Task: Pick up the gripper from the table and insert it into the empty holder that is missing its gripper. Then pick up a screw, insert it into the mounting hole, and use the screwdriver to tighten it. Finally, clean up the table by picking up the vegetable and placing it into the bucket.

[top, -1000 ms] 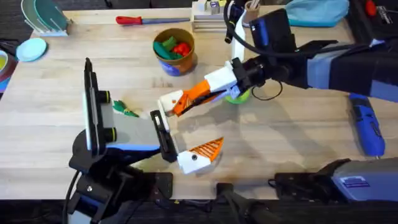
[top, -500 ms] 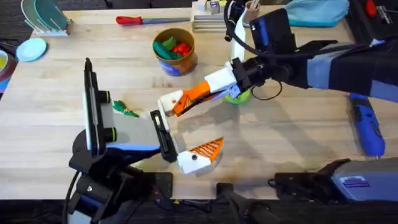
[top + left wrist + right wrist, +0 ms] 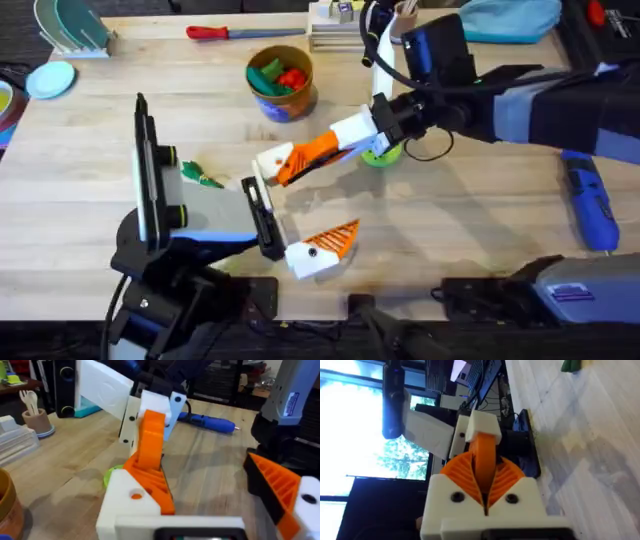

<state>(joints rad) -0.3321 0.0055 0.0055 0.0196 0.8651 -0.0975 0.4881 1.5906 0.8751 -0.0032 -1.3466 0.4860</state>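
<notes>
The gripper (image 3: 300,160) is clenched by the right gripper (image 3: 283,165) beside the holder (image 3: 262,205); insertion needs alignment. The left gripper (image 3: 325,245) is released.

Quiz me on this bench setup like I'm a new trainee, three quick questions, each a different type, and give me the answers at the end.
1. True or false: the screwdriver lies near the far edge of the table, with no fingers on it.
2. Where is the loose vegetable? A: in the bucket. B: on the table beside the left arm. C: on top of the screwdriver.
3. Fill in: the right gripper is shut on the ___.

Key: 1 true. 2 B. 3 orange gripper piece, held between its ribbed pads.
</notes>
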